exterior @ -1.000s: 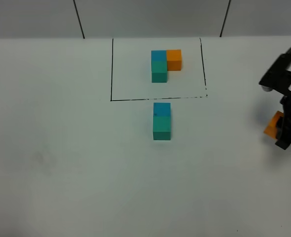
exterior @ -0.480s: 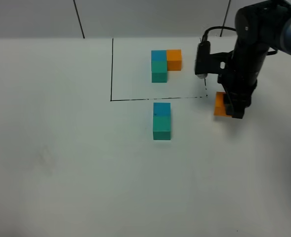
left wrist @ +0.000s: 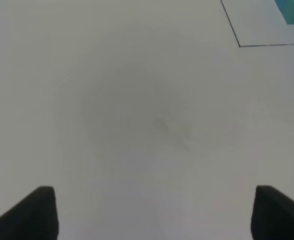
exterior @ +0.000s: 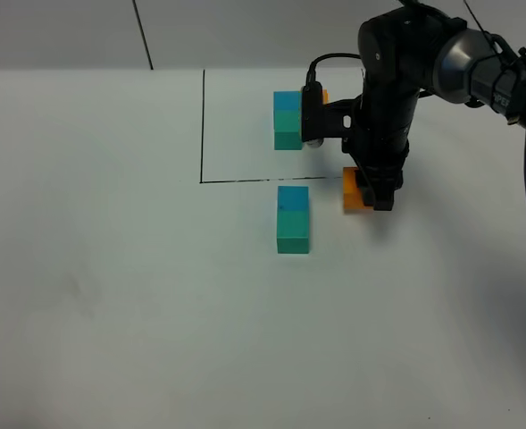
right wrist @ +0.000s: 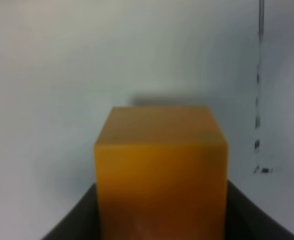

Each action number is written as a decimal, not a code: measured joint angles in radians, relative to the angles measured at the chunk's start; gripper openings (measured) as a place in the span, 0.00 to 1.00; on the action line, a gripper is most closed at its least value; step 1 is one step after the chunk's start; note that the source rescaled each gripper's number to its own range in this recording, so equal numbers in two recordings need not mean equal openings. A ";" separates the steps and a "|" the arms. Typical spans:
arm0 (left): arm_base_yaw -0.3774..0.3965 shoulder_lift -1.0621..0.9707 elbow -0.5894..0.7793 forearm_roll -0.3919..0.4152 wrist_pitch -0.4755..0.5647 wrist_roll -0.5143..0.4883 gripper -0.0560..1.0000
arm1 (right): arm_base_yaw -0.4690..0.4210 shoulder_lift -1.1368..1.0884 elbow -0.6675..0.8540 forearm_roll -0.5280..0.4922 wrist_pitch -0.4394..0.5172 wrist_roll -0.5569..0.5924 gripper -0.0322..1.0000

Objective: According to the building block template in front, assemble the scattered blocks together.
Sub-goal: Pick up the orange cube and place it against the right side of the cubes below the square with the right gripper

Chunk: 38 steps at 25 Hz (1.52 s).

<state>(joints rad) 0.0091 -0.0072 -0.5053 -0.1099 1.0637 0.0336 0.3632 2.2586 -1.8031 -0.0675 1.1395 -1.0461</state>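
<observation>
In the exterior high view, the white worktop [exterior: 111, 286] carries the building block template [exterior: 287, 121] at its far side. The template's blue cube sits behind its teal cube, and its orange cube is almost fully hidden behind the right arm [exterior: 389, 80]. A thin black frame line [exterior: 202, 125] runs around this cluster. Just outside the near line of the frame, the loose blue cube [exterior: 293, 197] and the loose teal cube [exterior: 293, 232] lie touching each other in one row, with the blue one nearer to the frame. The right gripper [exterior: 370, 192] points down and is closed around the loose orange cube [exterior: 352, 189]. This cube is to the right of the loose blue cube, near it but apart, at the near line of the frame and close to its right corner. I cannot tell if it touches the worktop.

In the left wrist view, the left gripper [left wrist: 154, 212] hangs over bare worktop. Its two dark fingertips [left wrist: 37, 212] stand wide apart with nothing between them. One corner of the frame line and a small part of the template show at the edge of the picture.

In the right wrist view, the loose orange cube fills the middle, clamped between the dark fingers [right wrist: 72, 222]. Beyond it lies its shadow on the worktop, and the frame line passes beside it.
</observation>
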 joint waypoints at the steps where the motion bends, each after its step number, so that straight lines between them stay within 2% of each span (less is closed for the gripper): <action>1: 0.000 0.000 0.000 0.000 0.000 0.000 0.69 | 0.006 0.003 0.000 0.002 -0.001 -0.002 0.03; 9: 0.000 0.000 0.000 0.000 0.000 0.000 0.69 | 0.026 0.044 0.000 0.025 -0.017 -0.005 0.03; 18: 0.000 0.000 0.000 0.000 0.000 0.000 0.69 | 0.026 0.055 -0.003 0.067 -0.051 0.042 0.03; 38: 0.000 0.000 0.000 0.000 0.000 0.000 0.69 | 0.048 0.054 0.015 0.067 -0.066 0.060 0.03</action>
<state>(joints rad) 0.0091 -0.0072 -0.5053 -0.1099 1.0637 0.0336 0.4113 2.3124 -1.7884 0.0000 1.0737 -0.9858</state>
